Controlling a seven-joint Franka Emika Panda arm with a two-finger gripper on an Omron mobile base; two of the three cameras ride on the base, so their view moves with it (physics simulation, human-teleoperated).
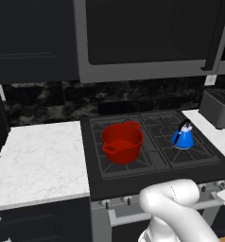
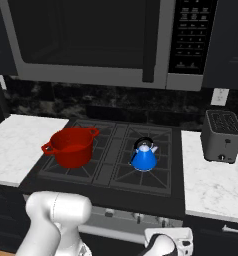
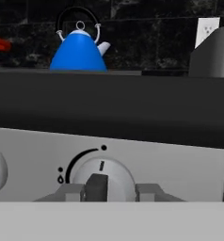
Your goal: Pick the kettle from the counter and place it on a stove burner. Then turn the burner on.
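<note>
Closest in, the tool [image 3: 108,192] is right up at a stove knob [image 3: 102,178], fingers [image 3: 69,192] either side of the knob's raised grip. Can't honestly tell whether it's clamped on or just sitting around it, the tips are cut off low in the hand view. The knob's pointer mark is straight up, so I'd say the burner isn't lit yet.

So the step in hand looks like the knob turn. To do it well I'd make sure both fingers are squarely on the flat sides of the grip before twisting, and rotate around the knob's own centre so nothing slips off. Also worth checking this is the knob for the kettle's burner and not a neighbour's.

Further back, the kettle [image 2: 143,155] is already off the bench [image 1: 38,156] and sitting upright on a front right burner [image 1: 190,153], so that half looks done.

To its left, a red pot [image 1: 122,142] sits on a left burner, well apart from the kettle. It looks empty inside. A toaster [image 2: 221,136] is on the right bench.
</note>
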